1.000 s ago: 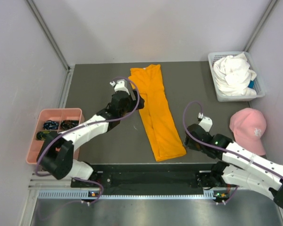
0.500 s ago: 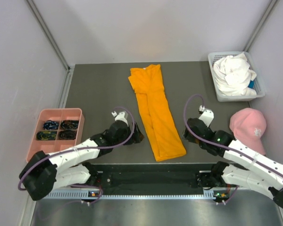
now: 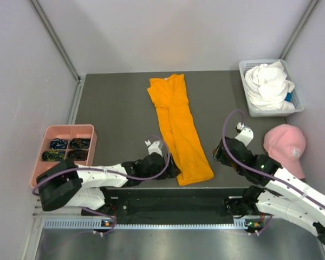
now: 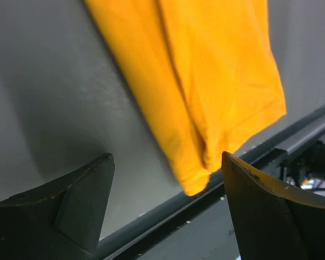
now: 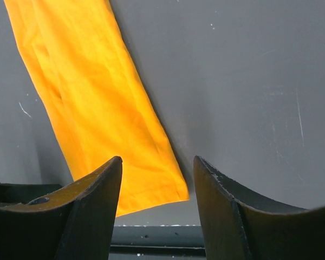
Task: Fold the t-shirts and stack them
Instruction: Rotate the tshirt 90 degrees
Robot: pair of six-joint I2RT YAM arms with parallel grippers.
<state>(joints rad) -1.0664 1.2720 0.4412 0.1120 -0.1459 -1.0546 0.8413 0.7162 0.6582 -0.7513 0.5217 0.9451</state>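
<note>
The orange t-shirt [image 3: 179,127] lies on the dark table as a long narrow strip running from the back toward the near edge. The white t-shirt [image 3: 268,84] sits crumpled in a basket at the back right. My left gripper [image 3: 172,169] is low beside the strip's near left corner, open, with that corner [image 4: 195,181] just ahead of its jaws and nothing held. My right gripper [image 3: 217,155] hovers to the right of the strip's near end, open and empty; the shirt's near right corner [image 5: 173,189] shows between its fingertips [image 5: 111,168].
A pink cap [image 3: 285,145] lies at the right edge, close to my right arm. A pink compartment tray [image 3: 49,131] holding small dark items sits at the left. The white basket [image 3: 247,111] stands at the back right. The table's near edge rail [image 4: 151,222] runs just beyond the shirt's end.
My left arm has swung from beside the shirt's upper left part down to its near left corner. My right gripper has risen slightly.
</note>
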